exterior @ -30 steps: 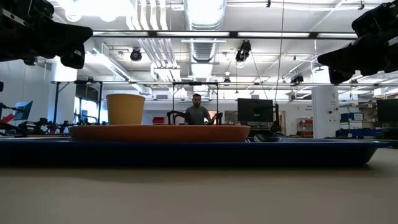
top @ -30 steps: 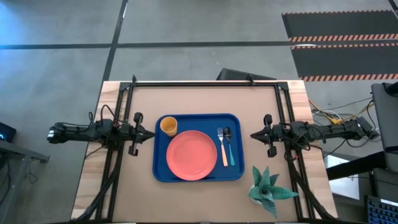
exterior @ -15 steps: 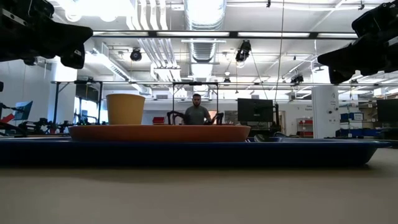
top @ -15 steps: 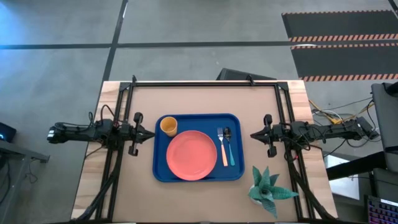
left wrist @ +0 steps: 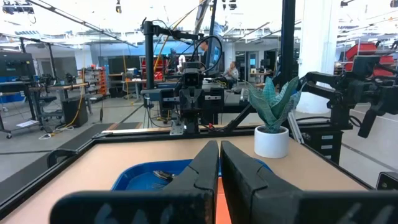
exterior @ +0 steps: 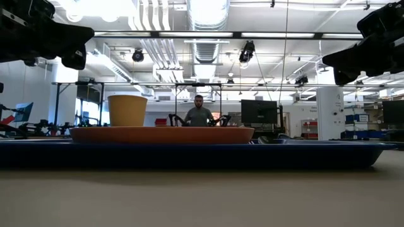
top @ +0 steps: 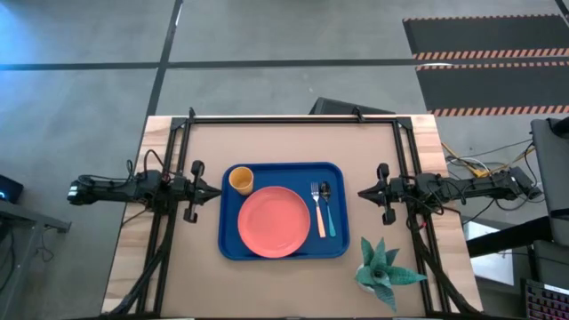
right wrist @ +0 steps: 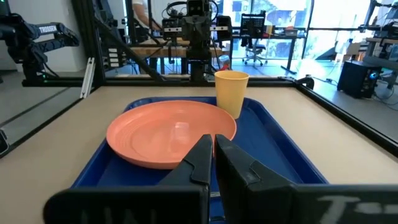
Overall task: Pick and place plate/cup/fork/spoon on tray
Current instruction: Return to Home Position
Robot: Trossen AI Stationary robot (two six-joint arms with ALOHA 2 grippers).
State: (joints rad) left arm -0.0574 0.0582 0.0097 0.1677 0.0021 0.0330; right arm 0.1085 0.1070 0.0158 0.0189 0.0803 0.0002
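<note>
The blue tray (top: 233,246) lies at the table's middle. On it lie the salmon-pink plate (top: 273,222), the yellow-orange cup (top: 241,180) at its far left corner, and the orange-handled fork (top: 317,212) beside the teal-handled spoon (top: 328,212) on its right part. My left gripper (top: 216,193) hovers shut and empty just left of the tray. My right gripper (top: 363,193) hovers shut and empty just right of it. The plate (right wrist: 171,140) and cup (right wrist: 231,92) show in the right wrist view, the tray (left wrist: 134,177) in the left wrist view.
A potted green plant (top: 384,274) in a white pot stands at the table's near right, close to the tray's corner. Black frame rails (top: 293,119) run along the far edge and both sides. A person (exterior: 199,113) shows in the room beyond the table.
</note>
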